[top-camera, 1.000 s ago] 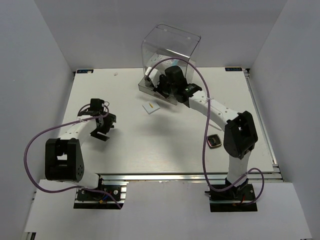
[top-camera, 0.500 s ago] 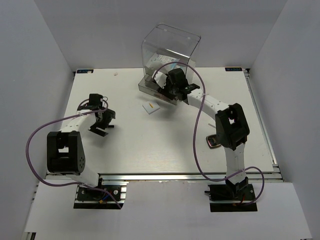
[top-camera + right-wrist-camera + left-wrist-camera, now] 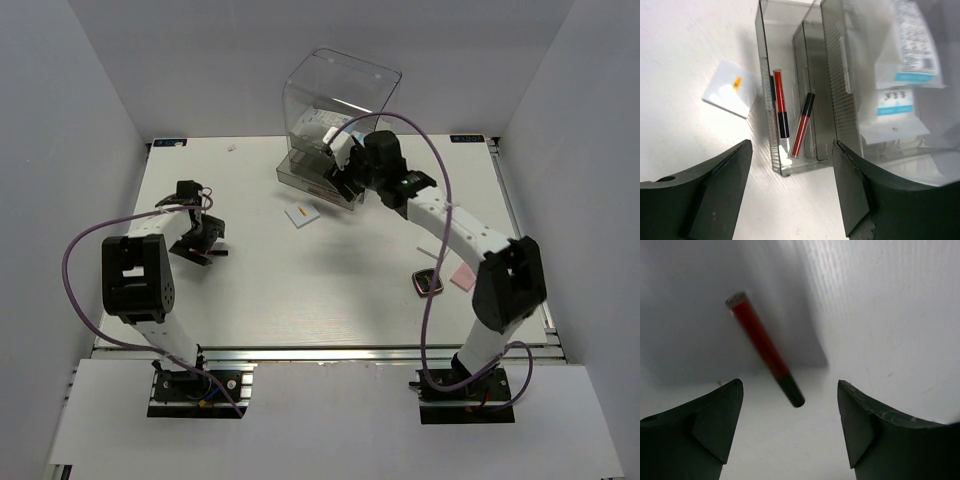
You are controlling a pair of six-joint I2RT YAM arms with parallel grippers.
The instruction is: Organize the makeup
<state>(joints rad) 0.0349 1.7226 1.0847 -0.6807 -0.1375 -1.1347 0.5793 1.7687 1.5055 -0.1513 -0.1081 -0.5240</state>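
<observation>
In the left wrist view a slim red stick (image 3: pixel 760 344) with a dark end lies on the white table. Its dark tip sits between the wide-apart fingers of my left gripper (image 3: pixel 789 386), which is open and touches nothing. From above, that gripper (image 3: pixel 198 243) points down at the table's left. My right gripper (image 3: pixel 791 146) is open and empty just in front of the pulled-out clear drawer (image 3: pixel 765 60). Two red sticks (image 3: pixel 780 105) (image 3: pixel 802 125) lie in that drawer. A white square (image 3: pixel 729 89) (image 3: pixel 302 215) lies left of it. The black compact (image 3: pixel 429 283) and a pink square (image 3: pixel 463 279) lie at the right.
The tall clear drawer box (image 3: pixel 340 100) stands at the back centre, with clear packets (image 3: pixel 912 45) inside it. My right arm (image 3: pixel 450 225) stretches diagonally across the table's right half, with its purple cable looping above. White walls enclose the table on three sides.
My right gripper went from nearly shut to open at the drawer and drew back a little. Its elbow swung right, uncovering the pink square. The left gripper shifted slightly leftward.
</observation>
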